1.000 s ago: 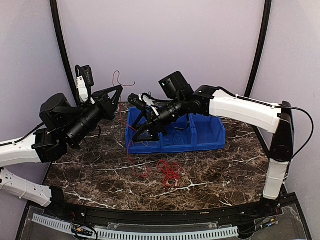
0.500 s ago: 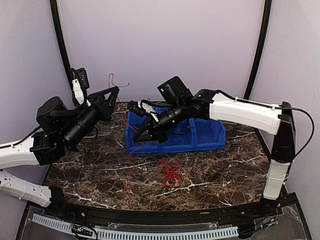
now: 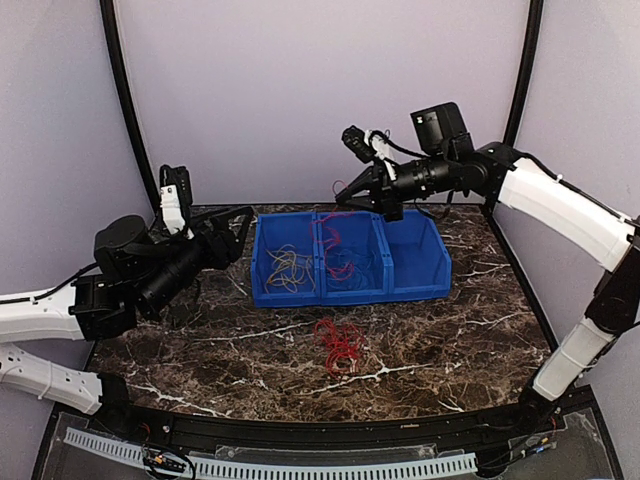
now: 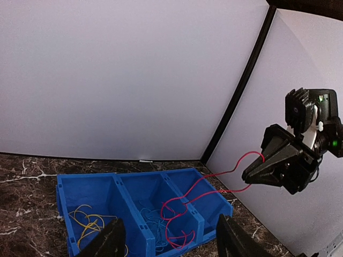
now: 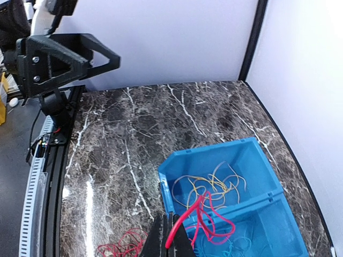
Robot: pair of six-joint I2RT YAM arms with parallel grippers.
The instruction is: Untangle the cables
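While the right claw (image 3: 347,190) pinches a thin red wire cable (image 4: 206,184) trailing into the blue plastic bin (image 3: 425,283), left claw (image 3: 240,235) gaping empty, its loops may snag blue wires (image 3: 345,267) there.

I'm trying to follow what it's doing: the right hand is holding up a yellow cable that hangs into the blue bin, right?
Not quite. The cable that the right hand holds up is red, not yellow; it does hang into the blue bin. The right wrist view shows it.
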